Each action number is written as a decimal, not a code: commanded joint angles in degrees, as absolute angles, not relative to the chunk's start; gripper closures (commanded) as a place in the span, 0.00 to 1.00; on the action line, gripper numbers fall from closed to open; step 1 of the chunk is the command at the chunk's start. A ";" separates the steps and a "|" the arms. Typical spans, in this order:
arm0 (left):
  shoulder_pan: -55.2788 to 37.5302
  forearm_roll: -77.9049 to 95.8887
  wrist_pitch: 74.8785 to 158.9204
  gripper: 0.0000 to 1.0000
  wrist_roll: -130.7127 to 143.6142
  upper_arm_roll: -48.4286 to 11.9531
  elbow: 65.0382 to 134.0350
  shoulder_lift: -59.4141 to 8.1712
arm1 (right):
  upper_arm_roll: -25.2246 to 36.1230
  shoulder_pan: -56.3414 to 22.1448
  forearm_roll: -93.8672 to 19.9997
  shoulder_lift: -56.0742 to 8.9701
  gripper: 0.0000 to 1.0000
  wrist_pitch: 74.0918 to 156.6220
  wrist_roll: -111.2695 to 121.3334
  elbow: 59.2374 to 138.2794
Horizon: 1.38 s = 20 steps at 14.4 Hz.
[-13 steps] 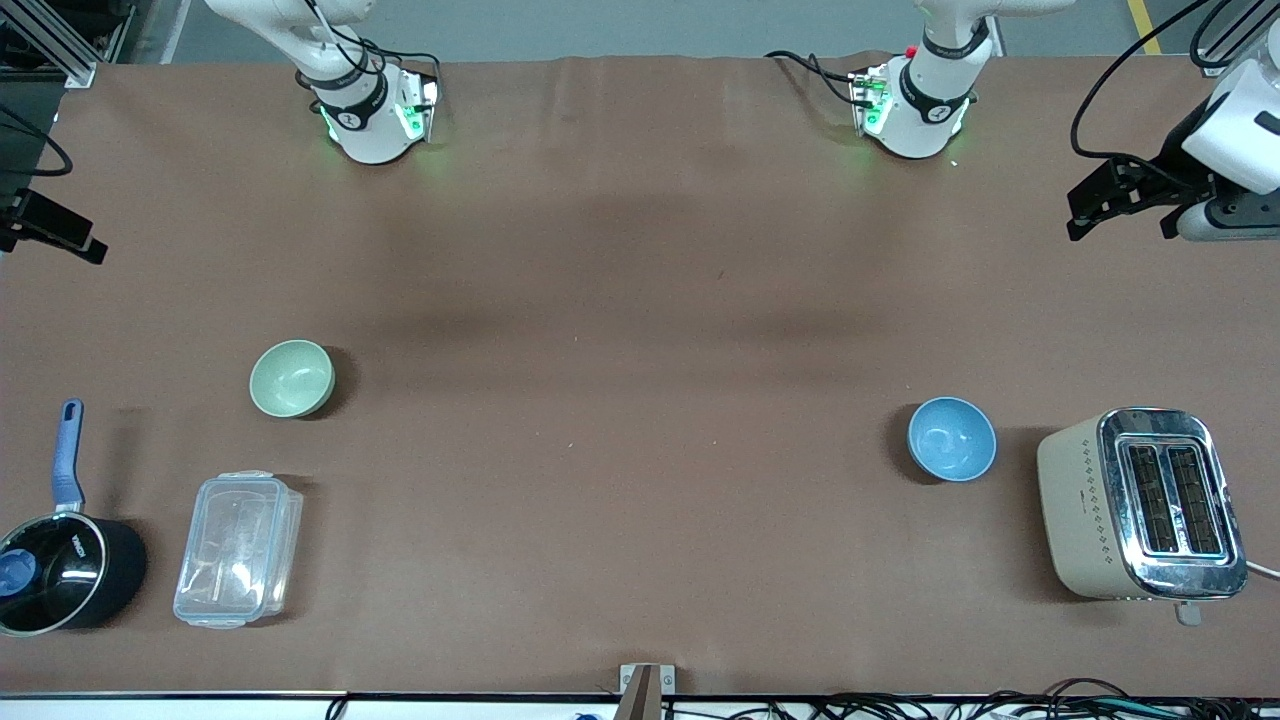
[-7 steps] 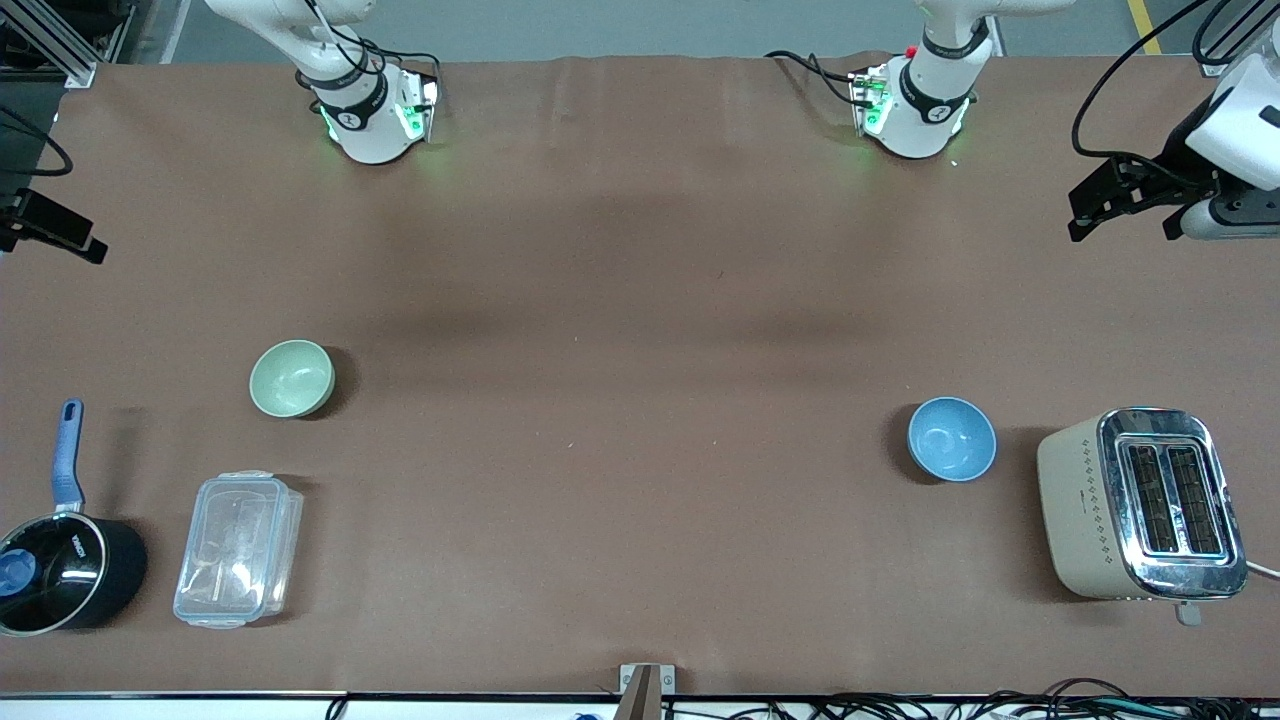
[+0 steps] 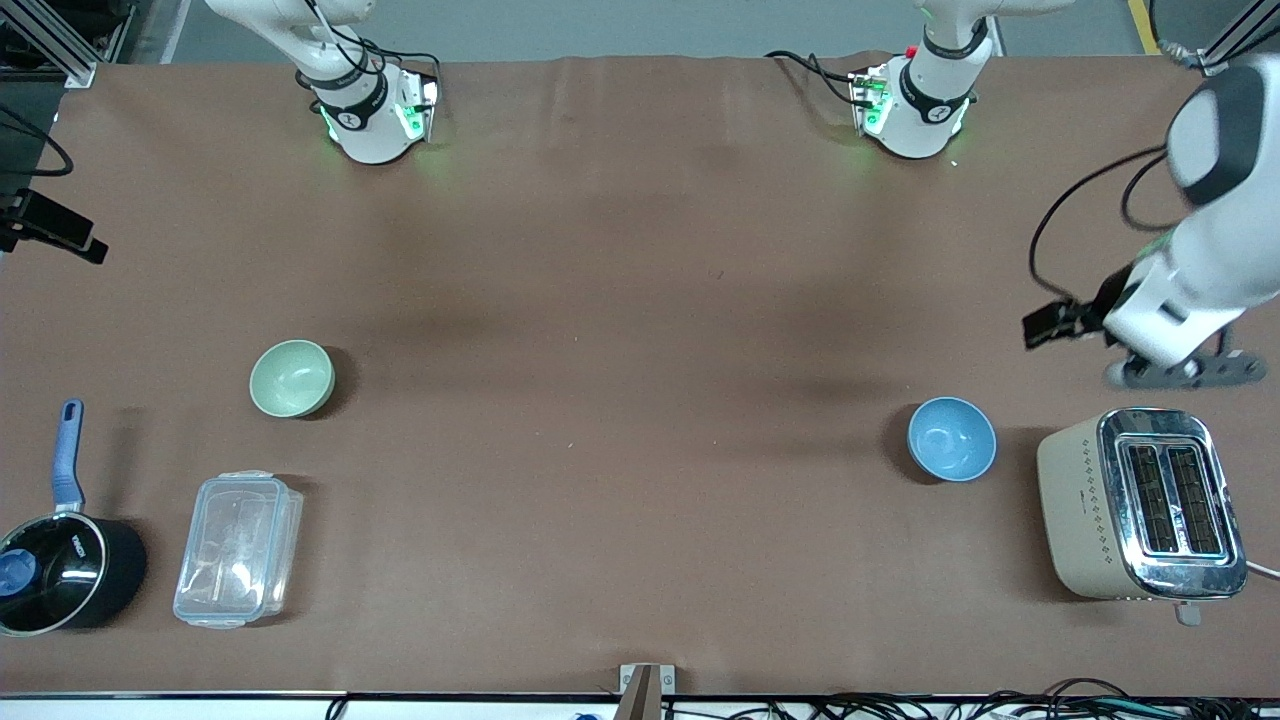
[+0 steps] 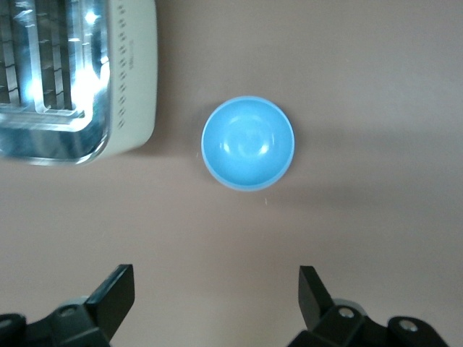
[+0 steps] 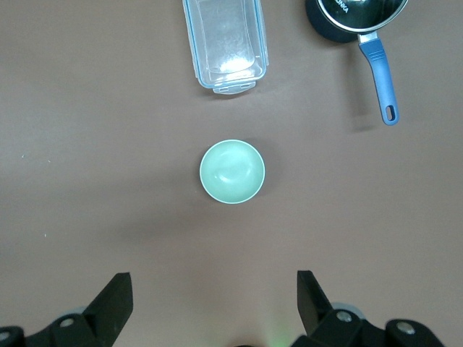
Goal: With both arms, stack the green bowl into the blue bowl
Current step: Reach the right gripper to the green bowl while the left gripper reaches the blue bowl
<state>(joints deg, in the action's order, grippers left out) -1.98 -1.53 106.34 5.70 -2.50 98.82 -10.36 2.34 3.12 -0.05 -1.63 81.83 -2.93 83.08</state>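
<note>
Standing well apart on the surface (image 3: 640,300), the green bowl (image 3: 291,378) and blue bowl (image 3: 951,438) are untouched, so the stacking hasn't started. Both end effectors are spread wide and empty: the left end effector (image 4: 217,300) over the blue bowl, the right end effector (image 5: 215,300) over the green.

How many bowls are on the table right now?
2. The green bowl sits toward the right arm's end, beside the clear container; the blue bowl sits beside the toaster.

A robotics lab: two white jointed arm bases (image 3: 370,110) bolted onto a brown-covered bench (image 3: 640,300), loose black cables (image 3: 1000,700) along its edge, grey concrete floor (image 3: 650,25).
</note>
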 commanded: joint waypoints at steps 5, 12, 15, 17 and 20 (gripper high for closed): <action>-0.26 -2.64 120.75 0.02 6.33 -2.37 101.16 -23.36 | 1.67 6.06 0.26 -0.26 0.00 107.79 4.83 108.86; 1.31 -6.24 126.56 0.27 6.33 -2.37 100.63 -32.51 | 2.02 8.25 1.14 -4.81 0.00 145.16 12.20 133.94; 1.85 -6.33 127.44 0.58 6.33 -2.37 100.46 -34.45 | 2.02 9.14 1.14 -10.79 0.00 149.58 13.10 134.12; 1.76 -6.33 128.32 0.79 6.33 -2.46 100.55 -34.72 | 2.02 9.05 1.14 -14.14 0.00 151.77 13.01 134.12; 1.58 -5.89 128.23 1.00 6.42 -2.64 100.46 -34.37 | 2.02 9.14 0.97 -17.75 0.05 154.95 12.48 133.95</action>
